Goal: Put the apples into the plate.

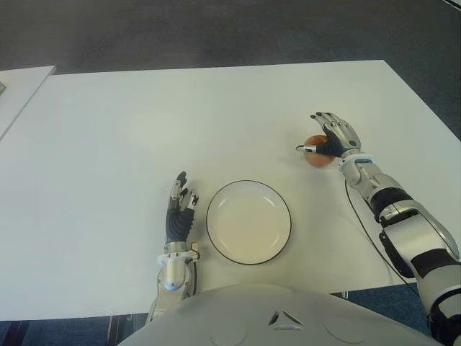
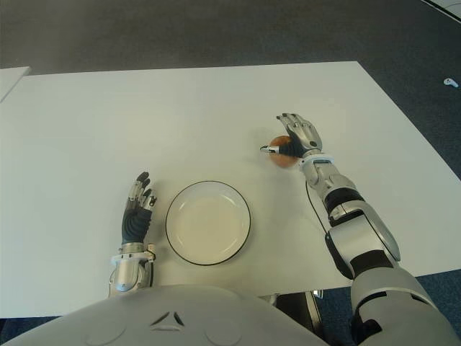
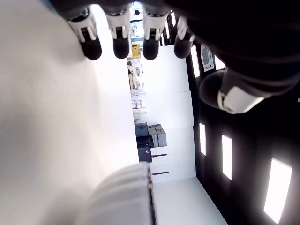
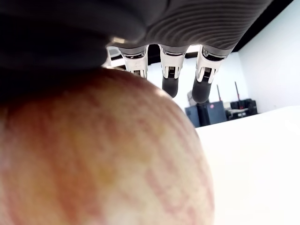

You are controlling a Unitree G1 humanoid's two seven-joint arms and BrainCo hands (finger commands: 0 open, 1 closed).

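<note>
One red-yellow apple (image 1: 318, 160) sits on the white table (image 1: 144, 115), to the right of and a little beyond the plate. My right hand (image 1: 325, 138) lies over the apple, with the thumb at its left side. In the right wrist view the apple (image 4: 93, 154) fills the space under the palm, and the fingers (image 4: 169, 75) reach straight out past it without curling. The white plate (image 1: 211, 216) with a dark rim stands near the table's front edge, and nothing is in it. My left hand (image 1: 180, 209) shows just left of the plate, its fingers (image 3: 121, 37) extended and holding nothing.
A second white table's corner (image 1: 21, 83) shows at the far left. Dark carpet (image 1: 216, 32) lies beyond the table's far edge. The right edge of the table runs well to the right of my right forearm (image 1: 389, 198).
</note>
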